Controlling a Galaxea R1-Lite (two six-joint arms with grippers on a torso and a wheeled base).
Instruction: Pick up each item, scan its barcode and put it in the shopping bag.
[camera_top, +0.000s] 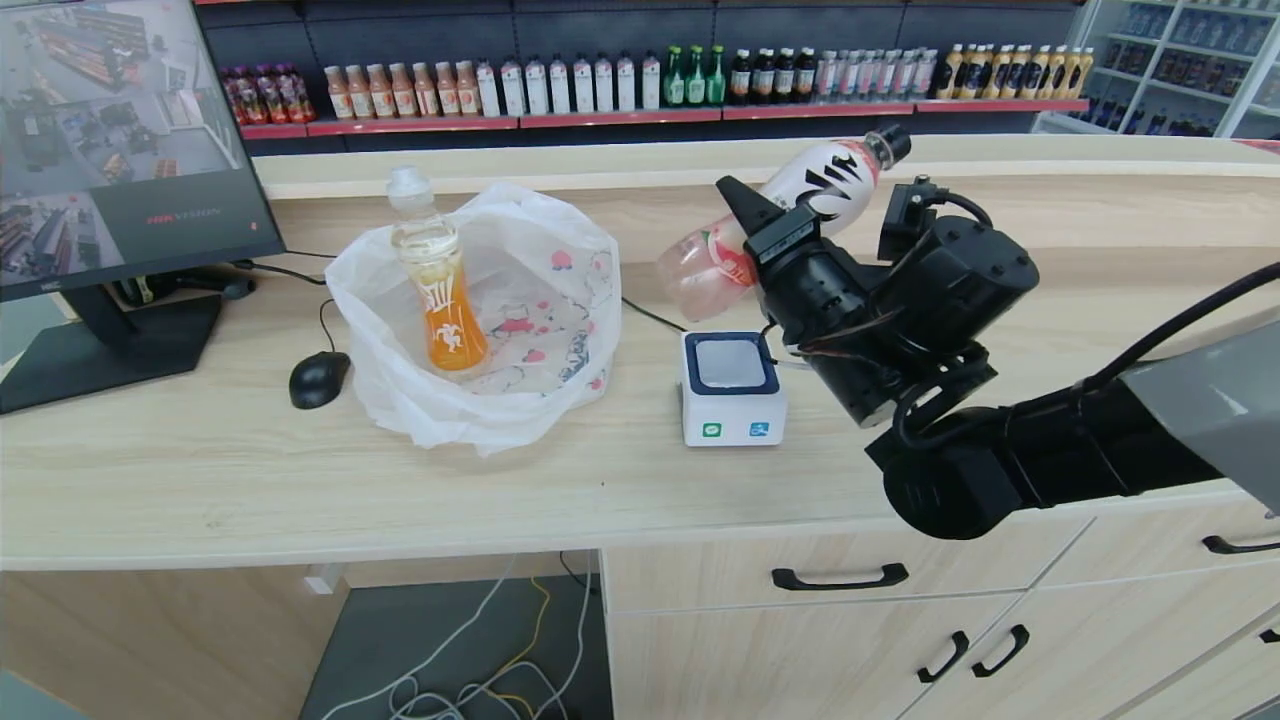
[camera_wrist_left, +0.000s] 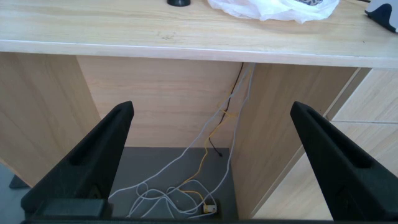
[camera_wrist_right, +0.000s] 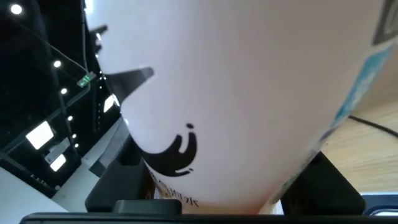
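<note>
My right hand (camera_top: 775, 225) is clamped around the middle of a bottle (camera_top: 835, 180) with a white label. I hold it in the air, tilted, with its cap up toward the far right and its pinkish base down toward the left. The base hangs just above and a little beyond the scanner (camera_top: 733, 388), the small white box with a grey window that sits on the tabletop (camera_top: 200, 470). From my right wrist, the bottle's white wall (camera_wrist_right: 249, 93) lies close between my fingers, and I cannot see a barcode on any face that shows. I judge this to be the scanning step for this bottle. The next move calls for turning and lowering it so that the barcode faces the scanner window, without loosening my grip on the smooth round body. After that it must go left, over the rim of the shopping bag (camera_top: 560, 260), which stands open just left of the scanner. An orange drink bottle (camera_top: 440, 290) already stands upright inside the bag, so I would set this one down beside it rather than on it. My left hand (camera_wrist_left: 211, 162) is a little above the height of the tabletop, fingers spread wide apart and holding nothing.
</note>
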